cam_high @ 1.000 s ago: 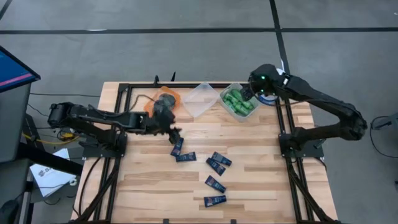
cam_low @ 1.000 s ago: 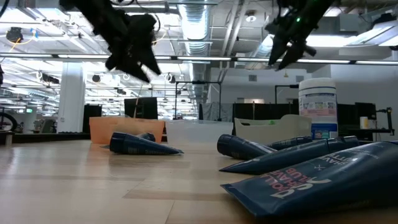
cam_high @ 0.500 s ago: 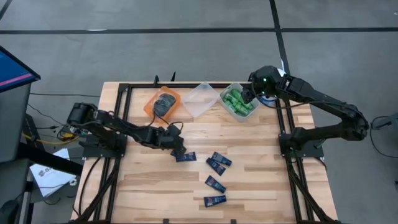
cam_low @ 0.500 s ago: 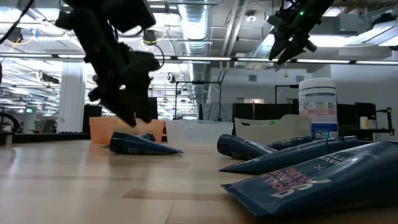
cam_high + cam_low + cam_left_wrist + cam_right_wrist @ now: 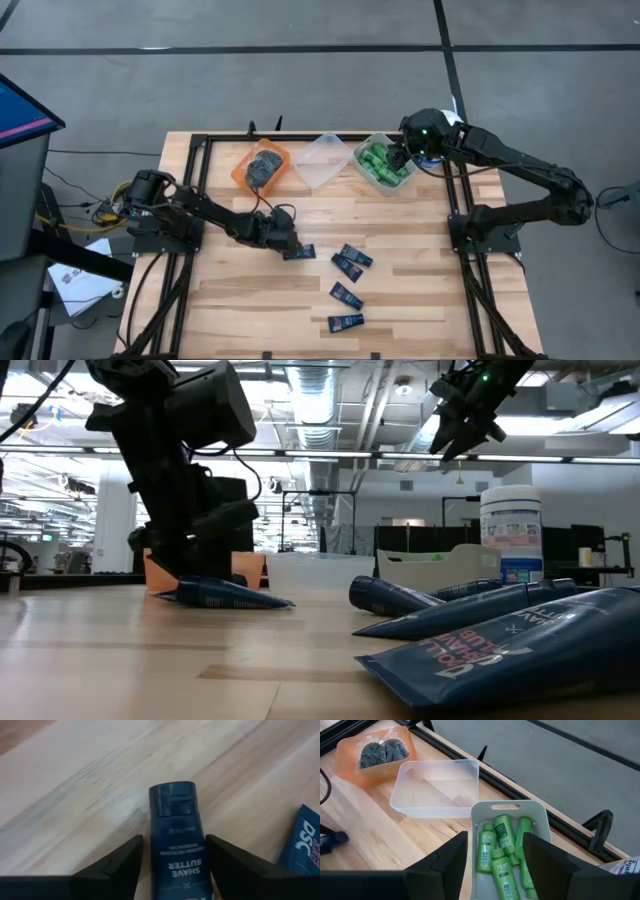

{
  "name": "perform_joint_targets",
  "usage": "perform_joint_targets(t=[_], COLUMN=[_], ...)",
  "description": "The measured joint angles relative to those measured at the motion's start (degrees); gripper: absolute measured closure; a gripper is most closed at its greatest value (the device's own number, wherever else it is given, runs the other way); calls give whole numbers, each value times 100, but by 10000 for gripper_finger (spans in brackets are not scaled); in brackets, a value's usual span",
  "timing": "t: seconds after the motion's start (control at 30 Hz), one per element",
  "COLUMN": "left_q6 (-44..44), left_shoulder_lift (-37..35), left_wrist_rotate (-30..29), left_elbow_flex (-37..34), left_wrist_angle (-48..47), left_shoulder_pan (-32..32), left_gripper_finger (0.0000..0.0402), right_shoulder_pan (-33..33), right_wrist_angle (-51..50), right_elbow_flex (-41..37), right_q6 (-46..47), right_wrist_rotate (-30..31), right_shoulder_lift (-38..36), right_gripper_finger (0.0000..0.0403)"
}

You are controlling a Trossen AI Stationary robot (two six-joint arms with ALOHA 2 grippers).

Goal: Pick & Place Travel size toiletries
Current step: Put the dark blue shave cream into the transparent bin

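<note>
Several dark navy tubes lie flat on the wooden table (image 5: 250, 300). My left gripper (image 5: 174, 840) is open and down at the table. Its fingers stand on either side of one navy tube (image 5: 175, 820) marked "SHAVE BUTTER", and a thin gap shows on each side. The same tube (image 5: 228, 595) lies flat in the low view. My right gripper (image 5: 495, 865) is open and empty above the white bin (image 5: 540, 820) of green mini bottles (image 5: 502, 845). Grey round pads (image 5: 382, 751) lie in the orange bin (image 5: 248, 165).
An empty clear bin (image 5: 320, 160) stands between the orange and white bins at the far edge. A second tube (image 5: 299, 252) lies right beside my left gripper (image 5: 285, 240). More tubes (image 5: 347, 295) lie toward the near right. A white jar with a blue label (image 5: 510, 530) stands at the far right.
My left gripper has come from beside the orange bin toward the table's near edge and down, until its fingers stand astride the navy tube on the table. The tube has stayed where it lay. My right gripper has kept above the white bin.
</note>
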Motion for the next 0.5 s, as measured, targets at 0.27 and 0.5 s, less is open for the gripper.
perform_joint_targets(t=[0.27,0.5], left_q6=[-72,-67], left_shoulder_lift=[-330,-868], left_wrist_rotate=[60,-60], left_elbow_flex=[-34,-33], left_wrist_angle=[39,50], left_shoulder_pan=[25,161], left_gripper_finger=[281,318], right_shoulder_pan=[87,87], right_wrist_angle=[-4,7], right_elbow_flex=[0,0], right_q6=[12,17], right_wrist_rotate=[-19,-22], right_shoulder_lift=[0,-13], right_gripper_finger=[228,232])
